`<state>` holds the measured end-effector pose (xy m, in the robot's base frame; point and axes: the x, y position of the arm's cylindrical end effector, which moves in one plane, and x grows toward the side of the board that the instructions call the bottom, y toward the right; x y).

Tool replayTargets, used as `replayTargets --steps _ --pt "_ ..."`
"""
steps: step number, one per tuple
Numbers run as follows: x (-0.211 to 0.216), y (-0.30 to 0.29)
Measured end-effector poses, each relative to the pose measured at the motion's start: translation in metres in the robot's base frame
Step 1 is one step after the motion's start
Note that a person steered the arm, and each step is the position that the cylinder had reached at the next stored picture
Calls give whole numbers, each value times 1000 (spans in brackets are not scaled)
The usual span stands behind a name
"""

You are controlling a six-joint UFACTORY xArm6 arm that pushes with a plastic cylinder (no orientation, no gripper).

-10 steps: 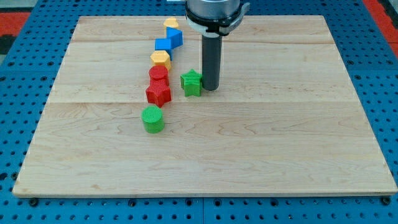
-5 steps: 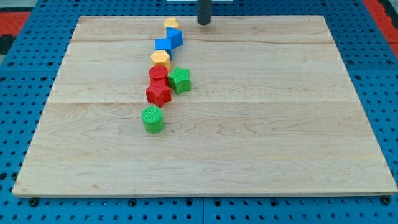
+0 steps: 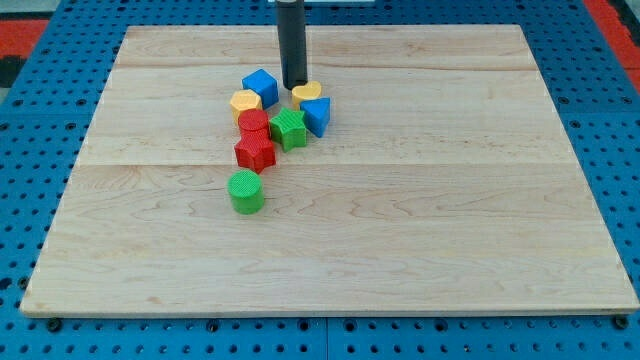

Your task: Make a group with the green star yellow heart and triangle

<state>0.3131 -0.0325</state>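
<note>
The green star [image 3: 289, 129] lies left of the board's middle. The blue triangle [image 3: 317, 115] touches its right side. The yellow heart [image 3: 307, 94] lies just above the triangle, touching it. My tip [image 3: 294, 85] stands at the heart's upper left edge, between the heart and the blue cube [image 3: 260, 87].
A yellow hexagon [image 3: 245, 103] lies left of the blue cube. Below it a red block [image 3: 254, 123] and a red star [image 3: 255, 151] touch the green star's left side. A green cylinder [image 3: 245, 191] stands alone lower down. The wooden board [image 3: 450, 200] lies on a blue pegboard.
The rod came down from the view's top. The yellow heart and blue triangle have moved down and right, next to the green star. The blue cube and yellow hexagon have shifted.
</note>
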Motion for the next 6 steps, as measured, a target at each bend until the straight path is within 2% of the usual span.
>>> replayTargets --steps 1,3,4,5,6 --pt "11 -6" --pt "-2 23" --pt "25 17" --pt "27 9" --pt "-10 41"
